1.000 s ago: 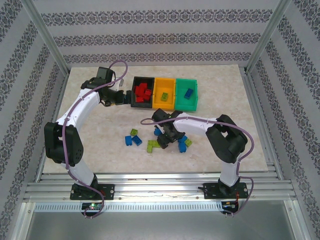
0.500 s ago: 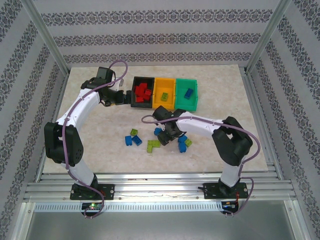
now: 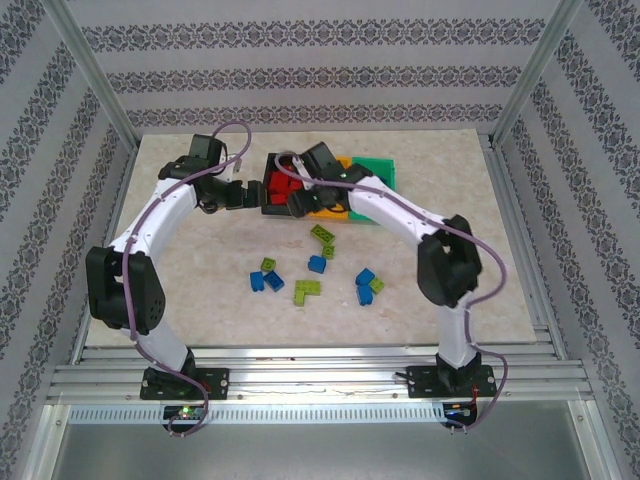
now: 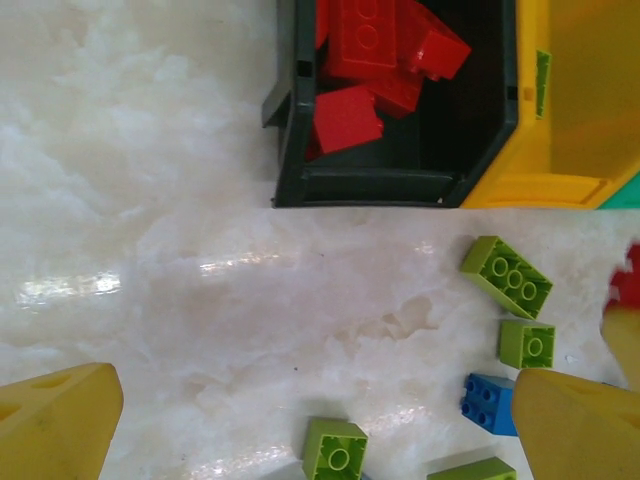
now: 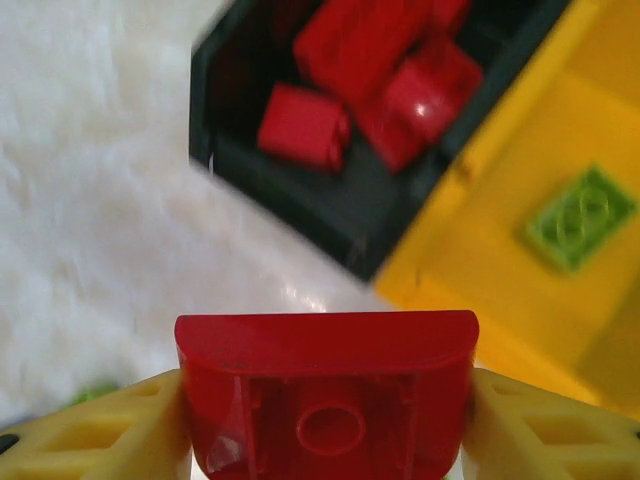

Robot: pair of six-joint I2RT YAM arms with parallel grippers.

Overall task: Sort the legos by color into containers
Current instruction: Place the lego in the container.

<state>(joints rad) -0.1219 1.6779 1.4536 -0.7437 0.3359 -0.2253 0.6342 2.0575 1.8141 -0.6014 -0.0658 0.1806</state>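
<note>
- One red brick (image 5: 325,395) is clamped in the right gripper (image 3: 298,205), at the black bin's (image 5: 320,210) near edge.
- Left gripper (image 4: 318,425) is wide open and empty, beside that bin.
- Risk: an early release drops the brick outside the rim.

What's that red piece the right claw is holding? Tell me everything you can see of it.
The red brick is glossy plastic, seen from its hollow underside, with one round tube inside and rounded upper corners. The right gripper clamps it on both sides between yellow fingers. It hangs over the pale table, close to the black bin that holds other red bricks.
</note>
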